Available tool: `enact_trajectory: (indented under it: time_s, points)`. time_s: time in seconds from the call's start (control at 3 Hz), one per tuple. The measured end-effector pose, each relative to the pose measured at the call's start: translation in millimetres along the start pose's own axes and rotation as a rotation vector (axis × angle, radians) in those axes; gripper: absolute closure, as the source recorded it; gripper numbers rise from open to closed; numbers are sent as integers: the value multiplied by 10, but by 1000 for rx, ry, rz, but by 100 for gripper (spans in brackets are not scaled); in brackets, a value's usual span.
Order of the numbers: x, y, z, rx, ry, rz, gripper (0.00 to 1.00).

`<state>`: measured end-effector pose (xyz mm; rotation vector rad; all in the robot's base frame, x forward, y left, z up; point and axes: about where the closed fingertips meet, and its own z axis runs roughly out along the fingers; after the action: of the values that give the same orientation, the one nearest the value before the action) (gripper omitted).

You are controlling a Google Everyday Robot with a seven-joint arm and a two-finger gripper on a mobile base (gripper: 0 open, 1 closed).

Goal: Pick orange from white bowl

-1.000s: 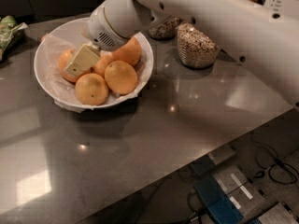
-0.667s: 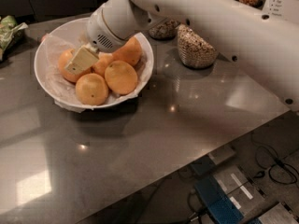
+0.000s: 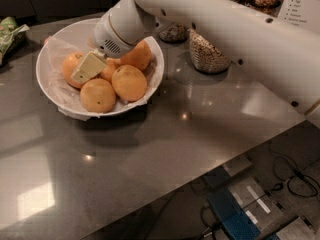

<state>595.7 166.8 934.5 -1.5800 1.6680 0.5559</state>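
The white bowl [image 3: 75, 35], lined with crinkled wrap, sits at the back left of the grey counter and holds several oranges. One orange [image 3: 129, 82] lies at the front right, another [image 3: 98, 95] at the front, and a third [image 3: 70, 66] at the left. My gripper [image 3: 89, 67] reaches down into the bowl from the right. It rests over the gap between the left orange and a smaller one [image 3: 108, 70] in the middle. My white arm [image 3: 225, 29] hides part of the back orange [image 3: 137, 55].
Two glass jars of grains [image 3: 205, 54] [image 3: 174, 32] stand just right of the bowl, under my arm. A green packet [image 3: 10, 31] lies at the far left. The counter's front edge [image 3: 200, 171] runs diagonally, with cables and boxes on the floor below.
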Motion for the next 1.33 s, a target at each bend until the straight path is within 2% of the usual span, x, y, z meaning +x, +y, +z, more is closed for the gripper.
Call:
enact_trajectory:
  time_s: [0.33,0.67,1.0,1.33]
  points:
    - [0,0,0,0,0,0,29]
    - [0,0,0,0,0,0,37]
    - [-5,-6,73,-9,-1,3,49]
    - [-24,-20,136,-15,5,1,48]
